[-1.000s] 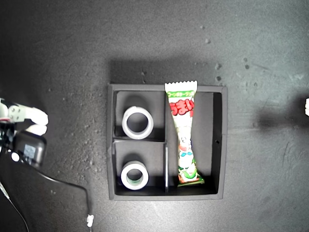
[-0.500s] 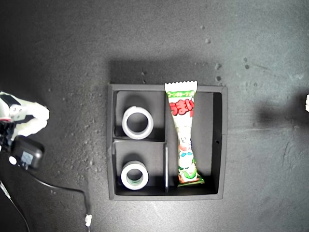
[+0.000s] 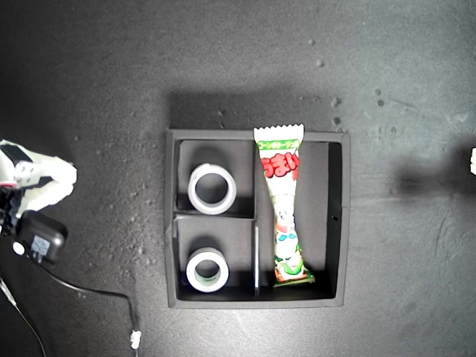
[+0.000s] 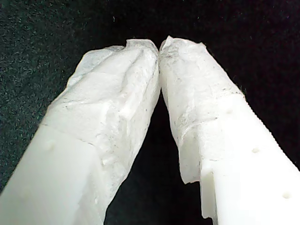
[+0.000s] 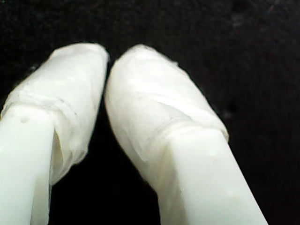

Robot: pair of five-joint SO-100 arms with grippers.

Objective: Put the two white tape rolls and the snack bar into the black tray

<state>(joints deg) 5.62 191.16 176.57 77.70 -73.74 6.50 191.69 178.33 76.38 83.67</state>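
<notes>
At the exterior view's left edge, seeing an arm [image 3: 33, 186] poking into the picture, white-wrapped at the tip, with a black boxy module [image 3: 41, 239] just below it and a thin cable [image 3: 97, 286] trailing across the dark surface [image 3: 89, 74]. Not being able to tell from the wrist views which arm it is. Keeping well apart from the black tray [image 3: 169, 223].

Moving toward the middle, finding the black tray sitting square on the dark surface. Seeing the wide-holed tape roll [image 3: 213, 189] lying flat in the small compartment nearer the exterior view's top, and the thicker tape roll [image 3: 207, 270], greenish at its core, lying flat in the small compartment below it. Finding the snack bar [image 3: 285, 208] stretching lengthwise down the long compartment on the exterior view's right side of the tray, its upper crimped end resting over the tray's wall and its lower end lying inside near the divider.

Further toward the exterior view's right edge, catching only a small white sliver [image 3: 473, 161], too little to identify.

Looking along my first gripper [image 4: 159, 47], seeing its taped tips pressing together with nothing between them, over dark surface only. Looking along my second gripper [image 5: 107, 61], seeing its tips likewise closed together and holding nothing.
</notes>
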